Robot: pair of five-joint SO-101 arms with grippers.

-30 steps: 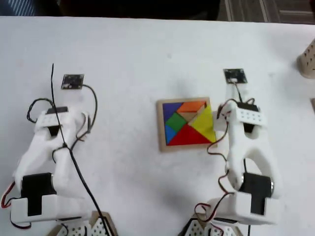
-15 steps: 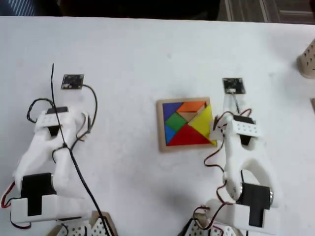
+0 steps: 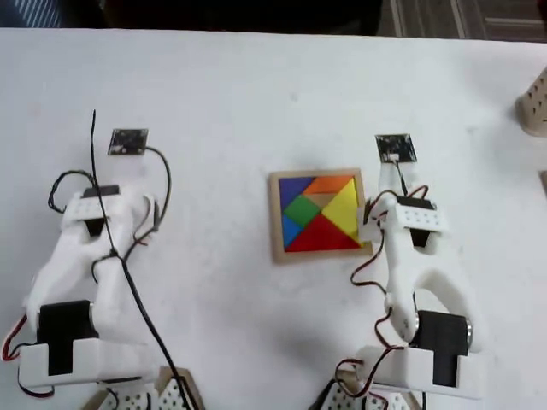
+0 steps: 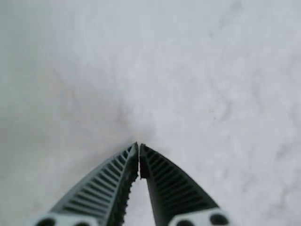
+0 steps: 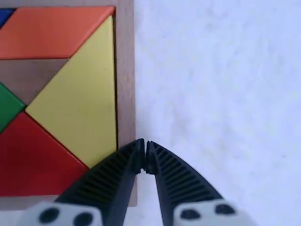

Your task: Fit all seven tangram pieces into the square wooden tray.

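We see the square wooden tray [image 3: 275, 218] lying flat on the white table [image 3: 222, 94], between the two arms and closer to the right arm [image 3: 414, 256]. Coloured tangram pieces lie inside it. An orange piece [image 5: 51, 30] runs along the far edge, and a yellow triangle [image 5: 80, 103] lies against the right rim. A red triangle [image 5: 33, 160] sits at the near edge, a green piece [image 3: 301, 209] lies towards the left, and a blue triangle [image 3: 291, 188] fills the far-left corner. A wood-coloured triangle [image 5: 33, 73] sits between orange and yellow; we cannot tell whether it is a piece or the tray's floor. The right hand [image 5: 143, 157], its fingers closed tip to tip, sits just beside the tray's right rim by the near-right corner. The left hand [image 4: 138, 160], likewise closed, hangs over the table well left of the tray.
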